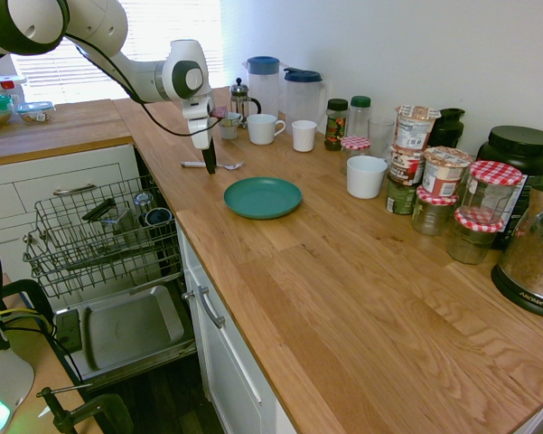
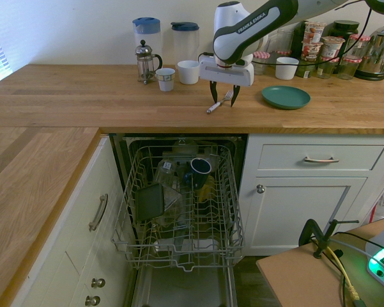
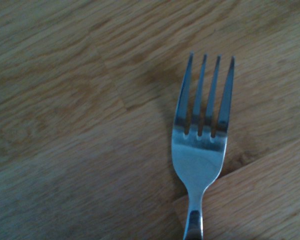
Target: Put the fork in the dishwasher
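First exterior view
Arm: white, reaching in from the upper left over the wooden counter (image 1: 343,271).
Gripper (image 1: 209,165): pointing straight down at the fork (image 1: 212,165); finger gap cannot be told from this side.
Fork: flat on the counter, beyond the teal plate (image 1: 263,197), apart from it.
Dishwasher (image 1: 117,271): below the counter edge, left of the plate; door down, wire rack (image 1: 99,237) pulled out with dark cups in it.
Mugs, jugs, jars: along the wall behind the plate.

Second exterior view
Gripper (image 2: 223,97): fingers spread, one on each side of the fork (image 2: 218,103), tips near the counter (image 2: 83,96); no pinch visible.
Fork: left of the plate (image 2: 285,97), lying at a slant.
Dishwasher (image 2: 182,211): under the counter, lower left of the plate; rack (image 2: 179,249) out.

Wrist view
Fork (image 3: 202,150): four tines and neck on wood grain (image 3: 65,125), handle leaving the frame edge.
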